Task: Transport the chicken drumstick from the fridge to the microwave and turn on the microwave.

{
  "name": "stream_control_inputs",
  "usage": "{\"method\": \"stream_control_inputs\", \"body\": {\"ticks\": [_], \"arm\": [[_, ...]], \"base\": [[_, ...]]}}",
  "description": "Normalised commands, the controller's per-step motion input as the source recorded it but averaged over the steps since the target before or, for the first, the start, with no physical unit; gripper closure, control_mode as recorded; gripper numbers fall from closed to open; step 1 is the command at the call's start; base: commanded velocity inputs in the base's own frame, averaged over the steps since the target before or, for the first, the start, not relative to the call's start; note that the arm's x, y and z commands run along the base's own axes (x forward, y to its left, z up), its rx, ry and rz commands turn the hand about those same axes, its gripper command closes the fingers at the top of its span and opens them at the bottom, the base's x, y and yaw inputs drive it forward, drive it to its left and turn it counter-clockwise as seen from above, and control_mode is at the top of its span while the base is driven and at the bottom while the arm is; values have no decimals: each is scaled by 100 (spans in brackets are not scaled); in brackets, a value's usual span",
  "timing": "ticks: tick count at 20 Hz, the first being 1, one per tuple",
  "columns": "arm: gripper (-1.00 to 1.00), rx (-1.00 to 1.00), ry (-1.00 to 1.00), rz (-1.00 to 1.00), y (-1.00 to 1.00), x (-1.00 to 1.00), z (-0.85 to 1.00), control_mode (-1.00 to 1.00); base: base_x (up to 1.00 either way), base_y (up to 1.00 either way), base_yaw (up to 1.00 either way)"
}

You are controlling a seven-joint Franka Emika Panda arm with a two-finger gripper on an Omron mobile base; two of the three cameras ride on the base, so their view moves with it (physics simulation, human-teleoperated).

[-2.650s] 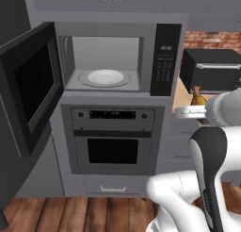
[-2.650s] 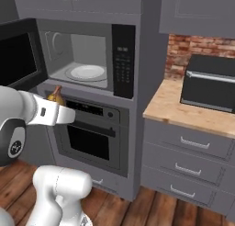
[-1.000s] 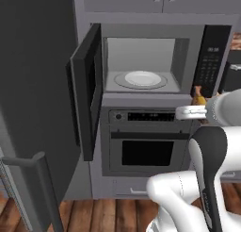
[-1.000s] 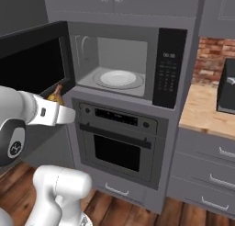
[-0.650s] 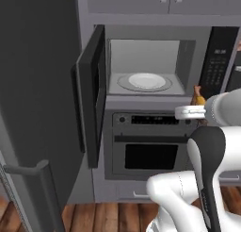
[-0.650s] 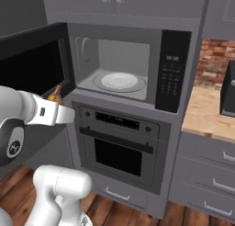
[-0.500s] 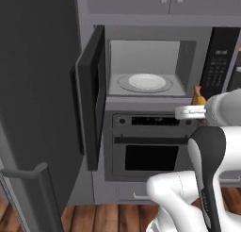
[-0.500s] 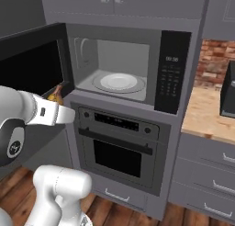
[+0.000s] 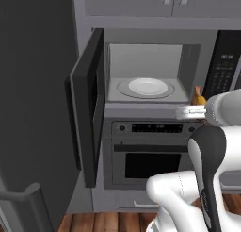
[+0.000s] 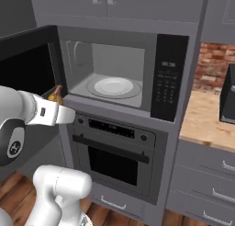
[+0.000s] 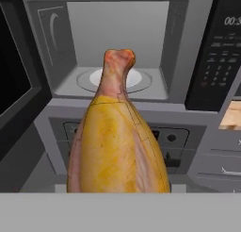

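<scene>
Carrying the chicken drumstick [image 11: 117, 146], I judge it a light, firm piece with a rounded, greasy-looking skin, so it could slide or roll if the squeeze is slack. The thick golden belly is the sound place to take it: broad, meaty, with some give. The narrow reddish bone end tapers and would slip out. In the hand view that fat part sits low, right where my fingertips would be, and the thin end points up and away toward the microwave [image 10: 119, 73].

My pincer [image 10: 56, 97] has its fingers hidden behind the meat, but the drumstick rides along at the end of my wrist in both base views, so I take it that the fingers are spread fairly wide and pressed against its thick part. It touches nothing else that I can see.

The drumstick hangs in the air in front of the microwave, just below the front lip of the open cavity and above the oven [image 9: 153, 158]. The microwave door [image 9: 89, 101] stands swung out to the left, and the pale turntable [image 9: 148, 87] inside has a white plate on it, waiting. The keypad [image 10: 167, 85] lies to the right of the opening.
</scene>
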Motion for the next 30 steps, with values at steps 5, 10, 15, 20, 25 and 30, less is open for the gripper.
{"method": "stream_control_inputs", "body": {"ticks": [5,10,15,20,25,30], "arm": [[100,0,0,0,0,0,0,100],[100,0,0,0,0,0,0,100],[100,0,0,0,0,0,0,100],[100,0,0,0,0,0,0,100],[100,0,0,0,0,0,0,100],[100,0,0,0,0,0,0,100]], "base": [[34,2,-4],[9,18,-13],[8,30,-17],[10,42,-14],[16,32,-10],[31,6,-6]]}}
